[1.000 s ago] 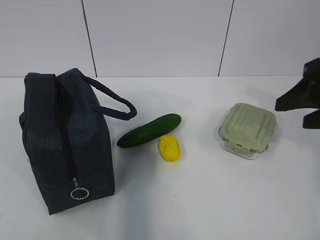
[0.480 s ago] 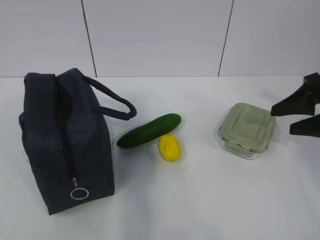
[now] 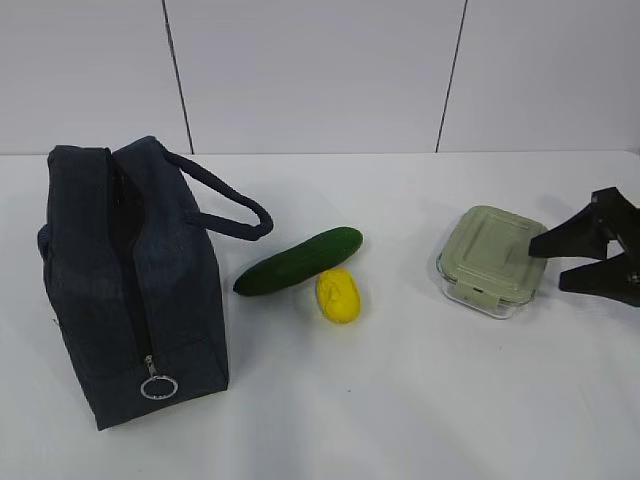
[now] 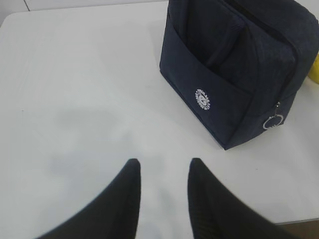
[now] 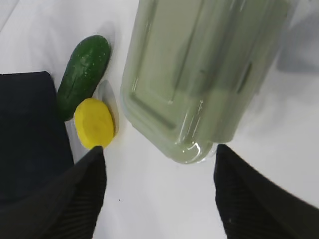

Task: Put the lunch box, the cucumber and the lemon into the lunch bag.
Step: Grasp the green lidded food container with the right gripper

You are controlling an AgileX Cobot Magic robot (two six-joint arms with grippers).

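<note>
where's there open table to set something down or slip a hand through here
Bare table runs along the near edge, in front of the lemon and lunch box. Another open strip lies between lemon and lunch box. Left of the lunch bag the table is bare up to the left gripper. Crowded: cucumber and lemon touch beside the bag; the right gripper stands open beside the box.

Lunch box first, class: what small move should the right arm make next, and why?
Probably ease the right gripper forward until its open jaws straddle the lunch box, then close. The jaws stand wide just beside the box without gripping it, and the lunch box, cucumber and lemon all lie outside the lunch bag.
</note>
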